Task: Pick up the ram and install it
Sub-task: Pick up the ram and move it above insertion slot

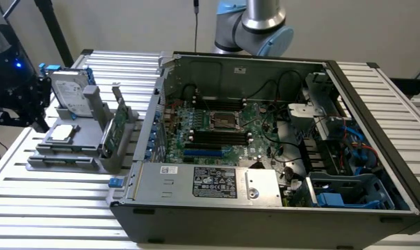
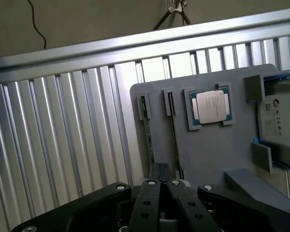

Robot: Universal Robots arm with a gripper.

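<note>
A grey holder (image 2: pixel 208 159) lies on the slatted table. Two thin boards stand edge-on in its slots. The dark green one (image 2: pixel 149 137) looks like the ram, and the second one (image 2: pixel 175 140) is beside it. My gripper (image 2: pixel 160 175) hovers above the holder with its black fingers pressed together and nothing between them, the tips between the two boards. In the exterior view the dark gripper body (image 1: pixel 15 99) hangs at the left, beside the holder (image 1: pixel 64 156). Inside the open case (image 1: pixel 217 208), the motherboard's black memory slots (image 1: pixel 217 136) lie empty.
The holder also carries a square silver processor chip (image 2: pixel 211 107), a hard drive (image 2: pixel 282 121) and an upright green card (image 1: pixel 112 133). The arm's base (image 1: pixel 255 26) stands behind the case. Cables and blue drive bays (image 1: pixel 342 192) fill the case's right side.
</note>
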